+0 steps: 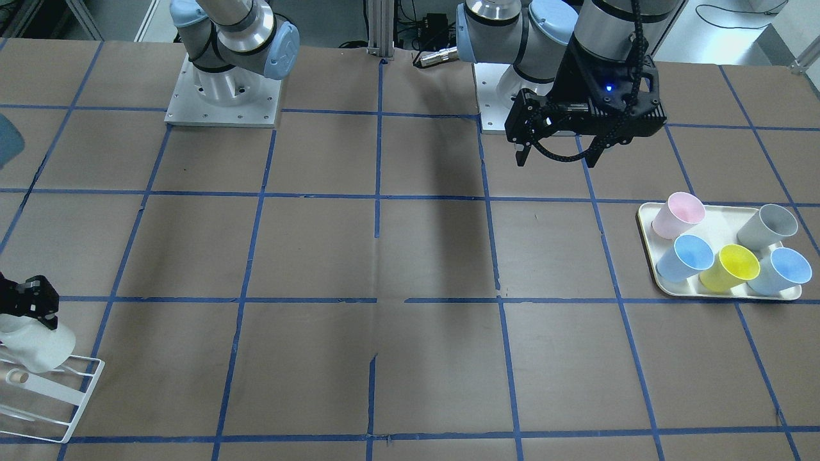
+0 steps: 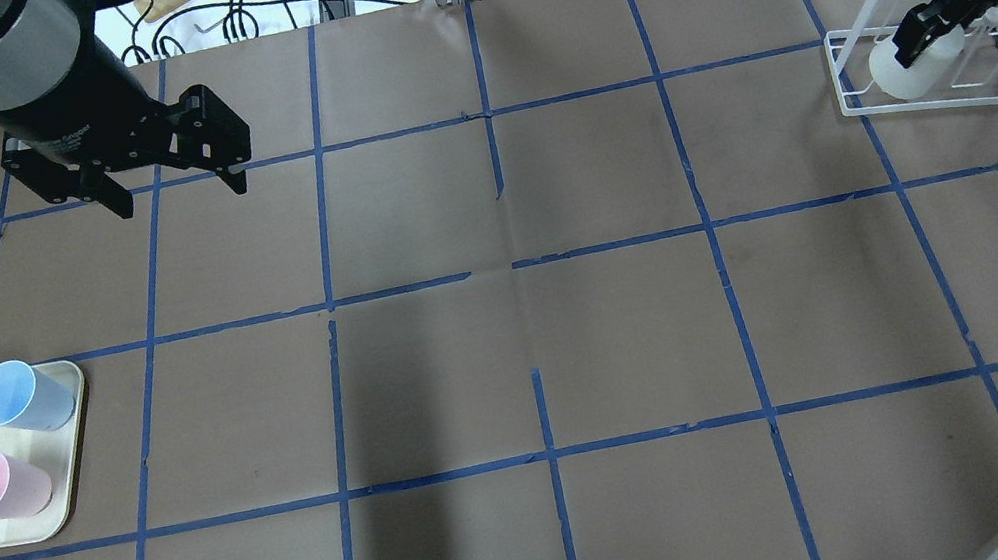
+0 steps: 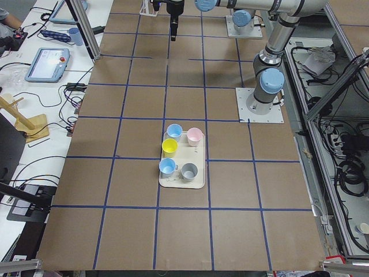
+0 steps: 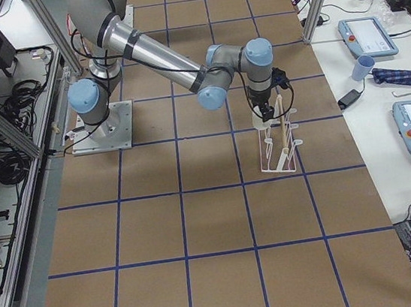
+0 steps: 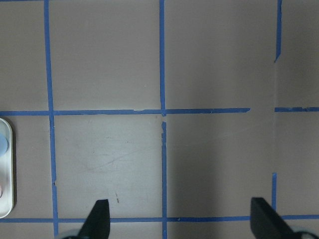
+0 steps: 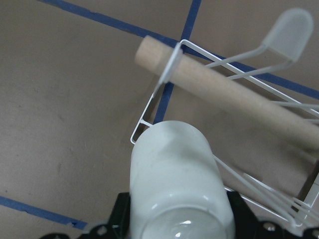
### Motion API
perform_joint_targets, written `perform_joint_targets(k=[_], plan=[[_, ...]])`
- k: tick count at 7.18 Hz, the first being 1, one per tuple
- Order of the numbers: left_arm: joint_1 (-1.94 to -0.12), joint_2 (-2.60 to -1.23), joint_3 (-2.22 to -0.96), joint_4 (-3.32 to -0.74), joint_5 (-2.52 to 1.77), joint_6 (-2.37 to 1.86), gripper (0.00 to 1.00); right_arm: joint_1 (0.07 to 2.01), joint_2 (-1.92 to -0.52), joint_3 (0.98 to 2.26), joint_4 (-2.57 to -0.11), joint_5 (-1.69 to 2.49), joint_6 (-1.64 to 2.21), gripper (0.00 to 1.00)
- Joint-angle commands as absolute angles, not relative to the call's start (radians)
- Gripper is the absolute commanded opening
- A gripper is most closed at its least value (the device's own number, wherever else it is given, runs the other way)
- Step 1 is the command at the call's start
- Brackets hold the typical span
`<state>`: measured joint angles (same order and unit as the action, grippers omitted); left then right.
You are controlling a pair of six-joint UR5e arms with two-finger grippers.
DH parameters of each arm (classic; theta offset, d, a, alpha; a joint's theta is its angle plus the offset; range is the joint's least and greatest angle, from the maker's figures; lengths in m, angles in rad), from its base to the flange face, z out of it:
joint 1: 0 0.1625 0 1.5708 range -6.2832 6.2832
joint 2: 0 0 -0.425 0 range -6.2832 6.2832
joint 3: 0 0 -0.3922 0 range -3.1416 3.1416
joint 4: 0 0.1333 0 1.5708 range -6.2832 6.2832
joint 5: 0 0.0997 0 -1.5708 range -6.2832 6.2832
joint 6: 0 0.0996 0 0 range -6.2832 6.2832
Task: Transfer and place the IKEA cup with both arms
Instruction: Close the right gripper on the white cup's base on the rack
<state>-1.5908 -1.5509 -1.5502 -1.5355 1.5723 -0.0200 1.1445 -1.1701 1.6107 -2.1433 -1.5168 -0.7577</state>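
Upper right of overhead view: right hand (image 2: 924,31) pinches plain white plastic cup (image 2: 906,74), tipped sideways at white wire rack (image 2: 936,105). Upper left: left hand (image 2: 180,193) wide open, empty, well apart across brown desk (image 2: 631,339).

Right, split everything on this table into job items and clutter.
Job:
- IKEA cup, at the wire rack
- right claw, closed on the cup
- left claw, open and empty

Lying about:
- tray holding a pink cup, grey cup, yellow cup and two blue cups
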Motion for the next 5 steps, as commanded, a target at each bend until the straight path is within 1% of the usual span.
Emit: perform_joint_targets(k=[1, 3, 5], plan=[[-1.591, -1.551, -1.551, -1.536, 1.572, -0.02, 1.0, 1.146, -1.178, 1.611, -2.137, -1.517, -0.758, 0.2], [-1.591, -1.549, -1.551, -1.536, 1.571, -0.02, 1.0, 1.146, -1.183, 1.591, -2.132, -1.52, -0.759, 0.18], [-1.579, -1.546, -1.549, -1.539, 1.553, -0.018, 1.0, 1.146, -1.21, 1.545, -2.036, -1.528, -0.759, 0.18]])
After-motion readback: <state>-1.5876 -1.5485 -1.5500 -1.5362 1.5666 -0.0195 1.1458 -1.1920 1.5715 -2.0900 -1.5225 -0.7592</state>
